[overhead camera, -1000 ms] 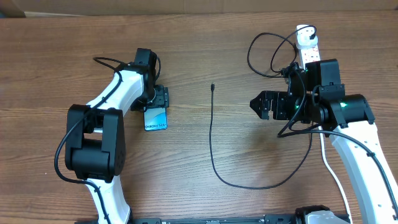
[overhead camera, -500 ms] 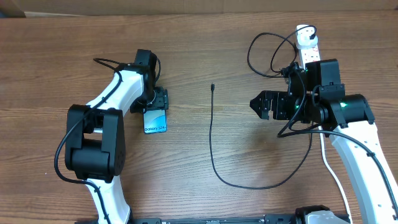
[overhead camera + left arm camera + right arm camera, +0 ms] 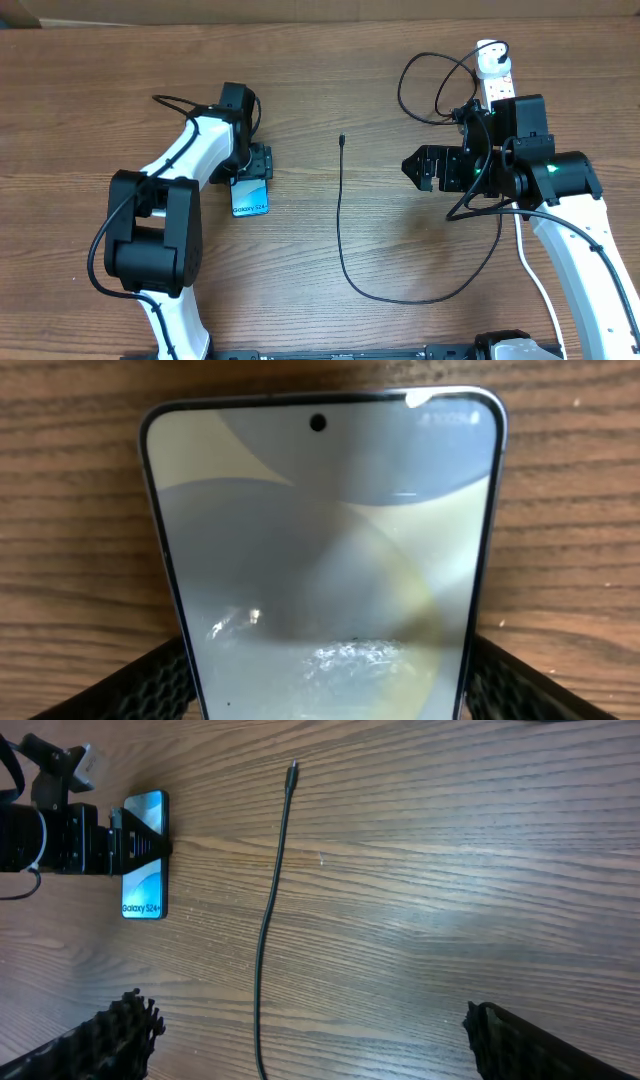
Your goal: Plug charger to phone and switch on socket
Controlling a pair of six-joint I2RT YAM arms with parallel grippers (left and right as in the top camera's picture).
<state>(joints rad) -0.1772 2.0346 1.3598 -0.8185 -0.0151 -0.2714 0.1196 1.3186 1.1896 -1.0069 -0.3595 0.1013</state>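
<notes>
- Wood-grain brown tabletop (image 3: 320, 80) fills the scene. Of the room, only a pale strip shows past its far edge.
- The left hand (image 3: 252, 172) is closed on the phone (image 3: 250, 196). In the left wrist view its black fingers (image 3: 150, 680) sit against both long edges of the phone, which lies flat with its screen lit.
- The right hand (image 3: 412, 168) hangs over bare wood, spread wide and holding nothing.
- The charger (image 3: 340, 220) trails in a long loop ahead of the right hand. Its connector tip lies about midway between the two hands and touches neither.
- The socket (image 3: 497, 80) lies behind the right hand, partly hidden by that arm. A round white plug adapter (image 3: 490, 62) sits at its far end.
- Compared with a second ago, the left hand and the phone have slid slightly toward the near edge. The right hand, the charger and the socket sit as they did.
</notes>
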